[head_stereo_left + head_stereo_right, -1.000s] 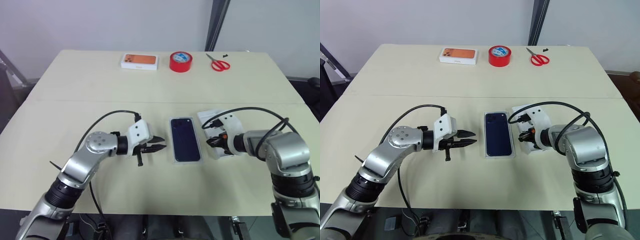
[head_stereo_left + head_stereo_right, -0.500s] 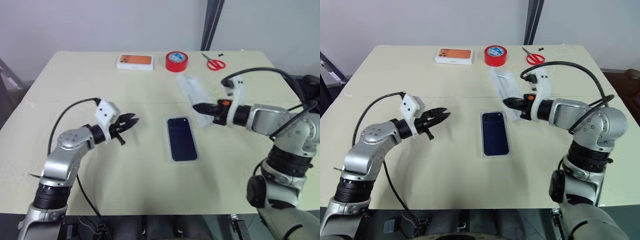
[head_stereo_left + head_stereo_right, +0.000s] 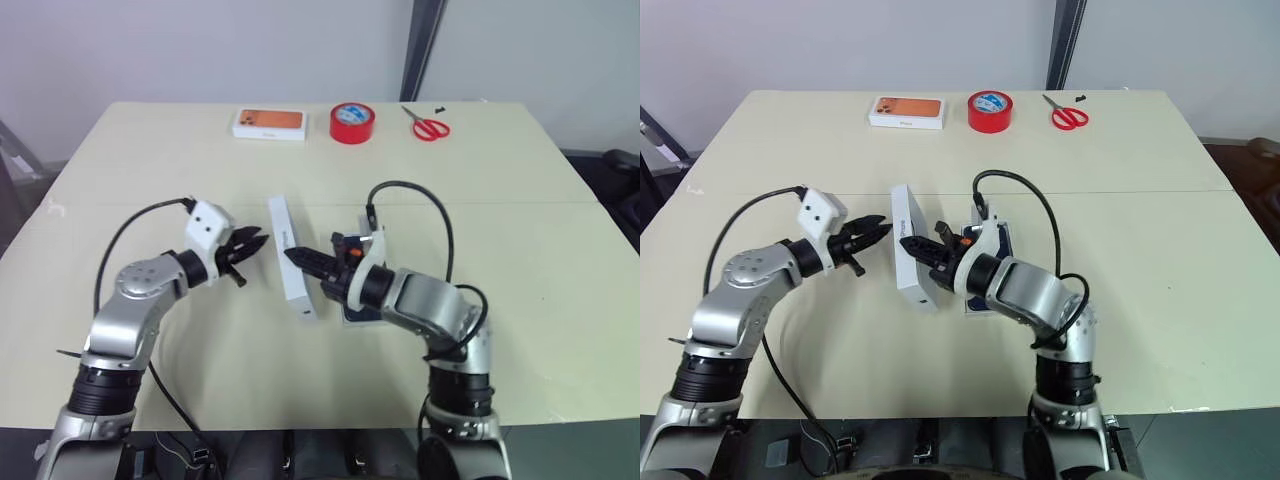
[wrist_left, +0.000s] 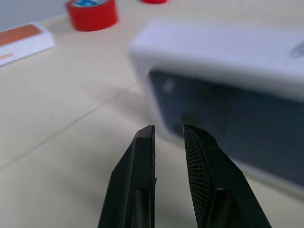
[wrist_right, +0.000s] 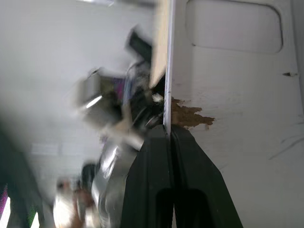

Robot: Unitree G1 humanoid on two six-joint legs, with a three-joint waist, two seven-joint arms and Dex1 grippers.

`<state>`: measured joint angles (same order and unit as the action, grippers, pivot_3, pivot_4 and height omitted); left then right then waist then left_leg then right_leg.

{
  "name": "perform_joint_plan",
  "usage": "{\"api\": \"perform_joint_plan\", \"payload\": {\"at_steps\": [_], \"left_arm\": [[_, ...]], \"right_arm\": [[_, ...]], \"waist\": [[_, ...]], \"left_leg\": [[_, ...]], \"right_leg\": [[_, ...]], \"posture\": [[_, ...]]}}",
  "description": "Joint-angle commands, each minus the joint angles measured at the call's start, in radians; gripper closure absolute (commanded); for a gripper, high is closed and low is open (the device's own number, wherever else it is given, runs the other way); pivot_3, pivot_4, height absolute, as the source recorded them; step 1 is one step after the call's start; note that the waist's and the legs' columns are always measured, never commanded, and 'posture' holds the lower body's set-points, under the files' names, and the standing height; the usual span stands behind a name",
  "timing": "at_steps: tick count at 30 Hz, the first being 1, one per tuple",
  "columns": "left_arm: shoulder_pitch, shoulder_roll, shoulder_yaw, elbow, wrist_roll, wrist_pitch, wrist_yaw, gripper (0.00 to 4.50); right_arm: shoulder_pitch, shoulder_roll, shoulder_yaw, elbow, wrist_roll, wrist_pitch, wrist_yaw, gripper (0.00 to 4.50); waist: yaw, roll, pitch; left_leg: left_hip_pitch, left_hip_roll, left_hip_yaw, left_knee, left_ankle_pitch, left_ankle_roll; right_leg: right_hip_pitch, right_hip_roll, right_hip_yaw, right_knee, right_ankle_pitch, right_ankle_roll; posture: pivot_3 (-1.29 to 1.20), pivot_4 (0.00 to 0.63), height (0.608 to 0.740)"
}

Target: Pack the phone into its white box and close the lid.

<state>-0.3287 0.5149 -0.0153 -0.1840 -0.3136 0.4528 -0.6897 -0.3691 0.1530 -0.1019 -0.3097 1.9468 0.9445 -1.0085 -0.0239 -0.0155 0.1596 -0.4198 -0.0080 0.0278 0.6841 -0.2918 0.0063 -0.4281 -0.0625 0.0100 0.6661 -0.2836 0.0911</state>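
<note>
Between the two grippers at mid-table, the lid stands on edge, its wall pinched by the closed fingers of the right gripper; its printed face turns toward the left gripper, whose fingers stand slightly apart and hold nothing. Behind the right wrist, the phone is mostly hidden, so whether it lies in the box cannot be told.
</note>
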Motion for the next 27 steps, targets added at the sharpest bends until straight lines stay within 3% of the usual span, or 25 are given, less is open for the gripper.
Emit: {"api": "perform_joint_plan", "payload": {"at_steps": [1, 3, 6, 7, 10, 14, 17, 21, 25, 27], "left_arm": [[-0.015, -0.022, -0.067, -0.054, 0.017, 0.0, -0.007, 3.52], [-0.023, -0.041, -0.099, -0.056, 0.022, 0.009, -0.006, 3.52], [-0.033, -0.061, -0.132, -0.058, 0.026, 0.013, -0.013, 3.52], [-0.047, -0.077, -0.152, -0.051, 0.026, 0.017, -0.015, 3.52], [-0.078, -0.111, -0.202, -0.032, 0.039, 0.02, -0.023, 3.52], [-0.114, -0.154, -0.27, -0.006, 0.065, 0.009, -0.041, 3.52], [-0.132, -0.18, -0.297, 0.009, 0.077, 0.001, -0.049, 3.52], [-0.141, -0.201, -0.279, 0.01, 0.068, 0.011, -0.039, 3.52], [-0.149, -0.199, -0.156, -0.035, -0.008, 0.142, 0.022, 3.52], [-0.151, -0.162, -0.108, -0.04, 0.0, 0.218, 0.063, 3.52]], "right_arm": [[-0.004, 0.005, -0.015, -0.062, 0.025, -0.037, -0.094, 4.18], [-0.024, -0.049, -0.027, -0.058, 0.025, -0.01, -0.047, 3.49], [-0.07, -0.212, -0.022, -0.034, 0.025, 0.074, 0.095, 1.9], [-0.11, -0.361, -0.018, -0.005, 0.025, 0.145, 0.172, 1.44], [-0.193, -0.676, 0.001, 0.062, -0.008, 0.27, 0.343, 1.44], [-0.257, -0.879, 0.03, 0.103, -0.236, 0.311, 0.6, 1.44], [-0.275, -0.977, 0.089, 0.066, -0.465, 0.3, 0.814, 2.31], [-0.272, -1.085, 0.2, -0.012, -0.741, 0.23, 1.07, 4.36], [-0.252, -1.211, 0.381, -0.115, -1.097, 0.05, 1.301, 4.44], [-0.235, -1.215, 0.42, -0.135, -1.197, -0.008, 1.362, 4.44]], "waist": [[0.004, 0.0, 0.0], [0.004, 0.0, 0.0], [0.004, 0.0, 0.0], [0.004, 0.0, 0.0], [0.011, 0.001, 0.001], [0.007, 0.001, 0.0], [0.007, 0.001, 0.0], [0.011, 0.002, 0.0], [0.013, 0.002, 0.0], [0.01, 0.001, 0.0]], "left_leg": [[0.0, 0.0, 0.0, 0.0, 0.0, 0.0], [0.0, 0.0, 0.0, 0.0, 0.0, 0.0], [0.0, 0.0, 0.0, 0.0, 0.0, 0.0], [0.0, 0.0, 0.0, 0.0, 0.0, 0.0], [0.0, -0.001, 0.001, 0.0, 0.0, 0.001], [-0.001, 0.0, 0.001, 0.0, -0.001, 0.002], [0.0, 0.001, 0.001, 0.0, -0.001, 0.003], [0.0, 0.001, 0.001, 0.0, -0.001, 0.003], [-0.001, 0.001, 0.0, 0.001, -0.001, 0.003], [-0.001, 0.001, 0.0, 0.001, -0.001, 0.003]], "right_leg": [[0.0, 0.0, 0.0, 0.0, 0.0, 0.0], [0.0, 0.0, 0.0, 0.0, 0.0, 0.0], [0.0, 0.0, 0.0, -0.001, 0.0, 0.0], [0.0, 0.0, 0.0, -0.001, 0.0, 0.0], [0.001, 0.0, 0.0, -0.001, 0.0, 0.0], [0.001, 0.002, 0.0, -0.003, 0.0, 0.0], [0.001, 0.003, 0.0, -0.003, 0.0, 0.0], [0.001, 0.002, 0.001, -0.003, 0.0, 0.0], [0.001, 0.002, 0.0, -0.003, 0.0, 0.0], [0.001, 0.002, 0.0, -0.003, 0.0, 0.0]], "posture": [[0.0, 0.15, 0.725], [0.0, 0.15, 0.725], [0.0, 0.15, 0.725], [0.0, 0.15, 0.725], [0.0, 0.15, 0.725], [0.0, 0.15, 0.725], [0.0, 0.15, 0.725], [0.0, 0.15, 0.725], [0.0, 0.15, 0.725], [0.0, 0.15, 0.725]]}}
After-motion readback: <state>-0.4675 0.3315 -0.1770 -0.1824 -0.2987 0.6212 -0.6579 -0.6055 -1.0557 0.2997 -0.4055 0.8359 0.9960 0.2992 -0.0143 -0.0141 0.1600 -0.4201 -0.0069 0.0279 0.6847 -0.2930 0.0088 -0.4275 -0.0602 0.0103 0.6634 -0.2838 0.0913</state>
